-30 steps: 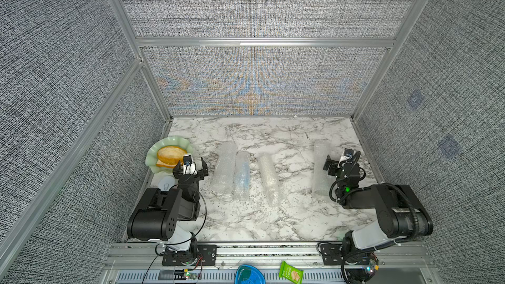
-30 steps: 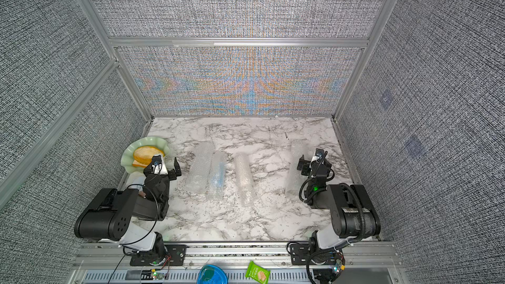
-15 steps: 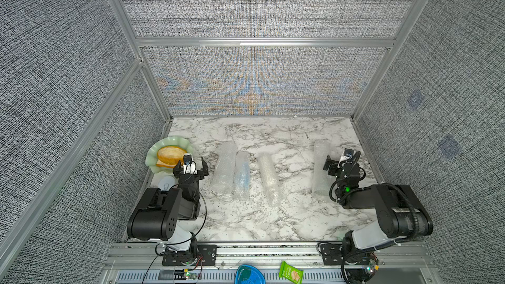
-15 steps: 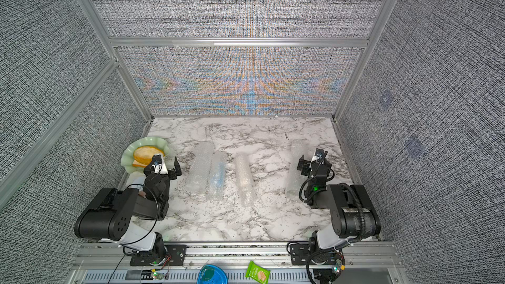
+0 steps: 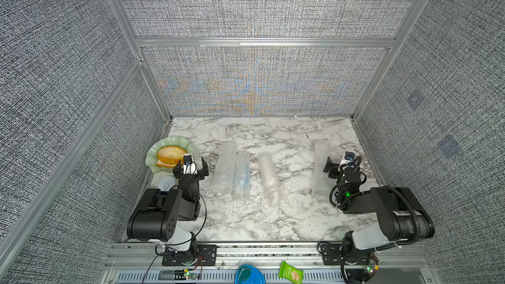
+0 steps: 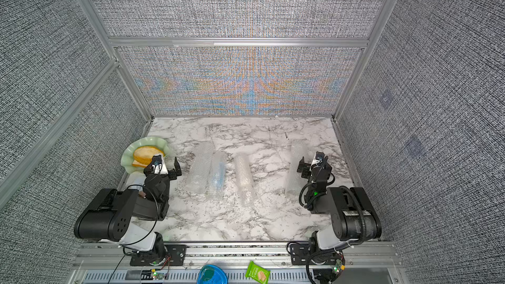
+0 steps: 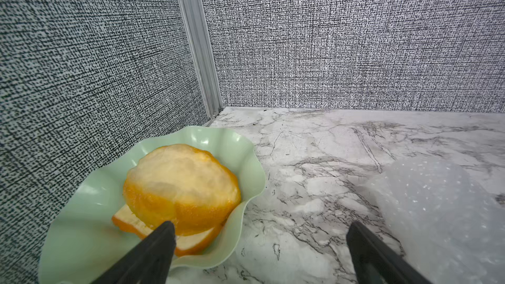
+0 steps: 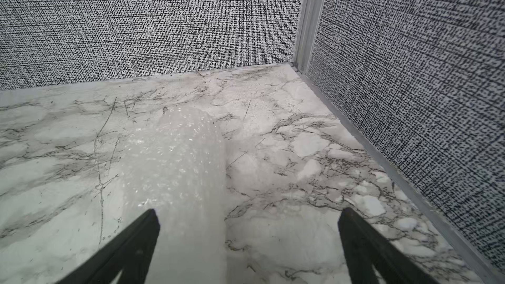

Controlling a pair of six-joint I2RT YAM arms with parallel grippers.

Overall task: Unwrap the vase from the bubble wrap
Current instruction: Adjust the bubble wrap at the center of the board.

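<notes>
While both grippers stand wide apart with nothing between their fingers, your bubble wrap [image 5: 269, 178] lies in four rolls on the marble table [image 5: 246, 222]. Take the blue-tinted roll [image 5: 241, 174] as your mark: blue shows through its plastic, but you cannot tell what it is. A clear roll [image 5: 225, 166] lies against it on the left arm's side. A third roll [image 6: 244, 178] lies near it on the right arm's side, apart from it. A fourth roll [image 5: 321, 169] is well apart on that same side.

The left gripper [image 5: 191, 163] sits just past the clear roll from your mark, between it and a green dish [image 5: 153, 157] holding orange peel [image 5: 170, 154]. In the left wrist view one finger [image 7: 164, 230] crosses the dish rim. A small white object [image 5: 166, 184] is half hidden by that arm.

The right gripper [image 5: 343, 162] is just beyond the fourth roll, which in the right wrist view passes close by one finger [image 8: 150, 219].
</notes>
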